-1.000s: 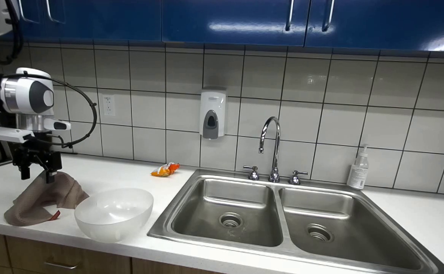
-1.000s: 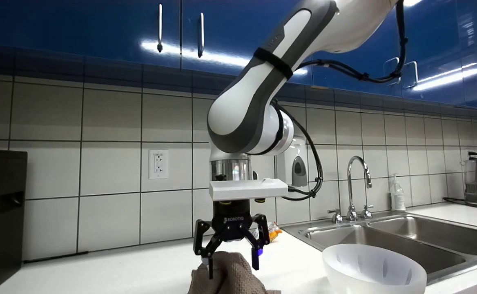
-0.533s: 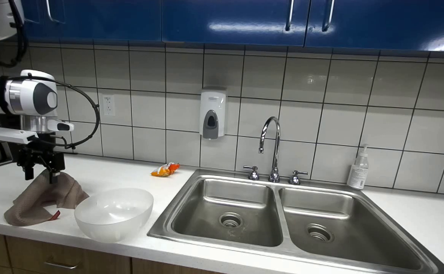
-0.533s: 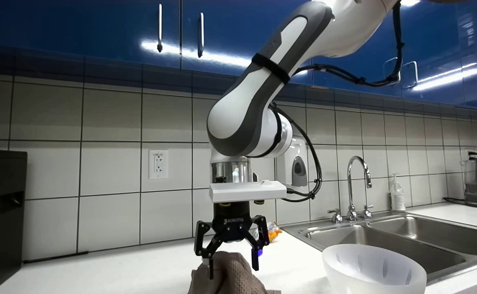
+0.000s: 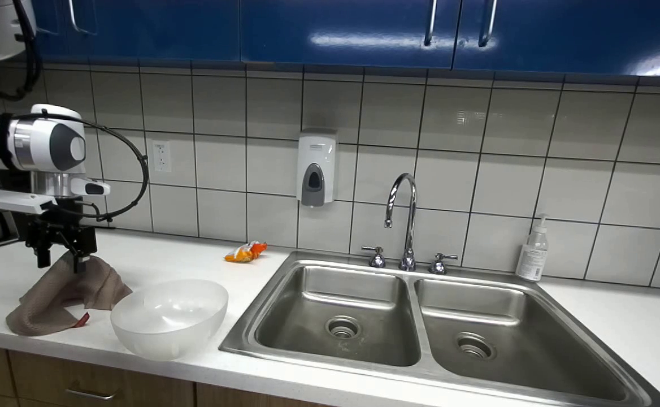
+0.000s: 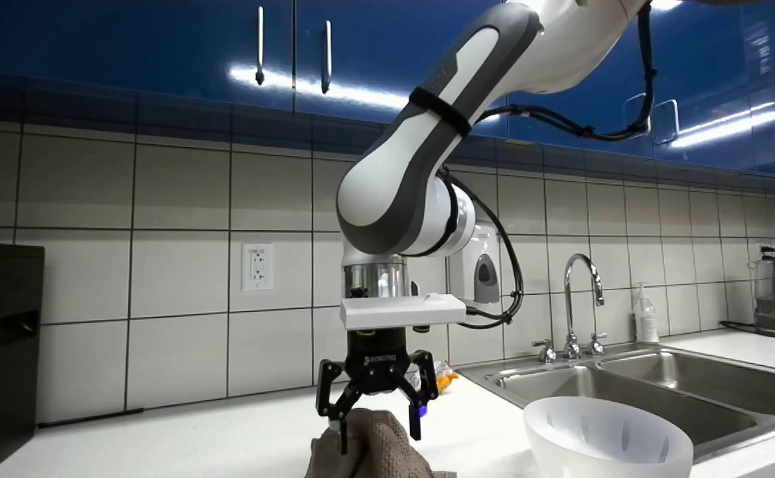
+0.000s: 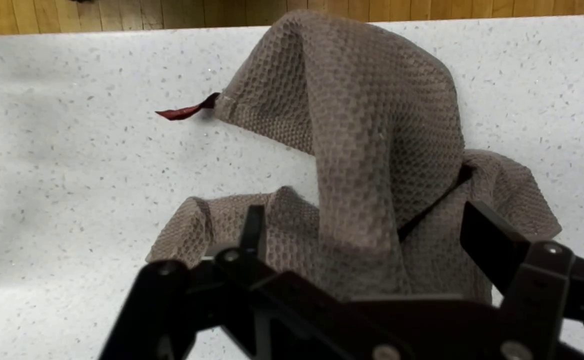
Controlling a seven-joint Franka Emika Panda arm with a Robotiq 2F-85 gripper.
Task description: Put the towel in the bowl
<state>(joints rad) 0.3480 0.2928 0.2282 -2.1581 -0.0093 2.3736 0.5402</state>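
Peaking between the parted jaws of the end effector (image 6: 379, 435), the brown towel (image 7: 354, 150)

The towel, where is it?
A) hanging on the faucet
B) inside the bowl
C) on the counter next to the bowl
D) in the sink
C: in an exterior view the brown towel lies bunched up on the white counter, beside the bowl.
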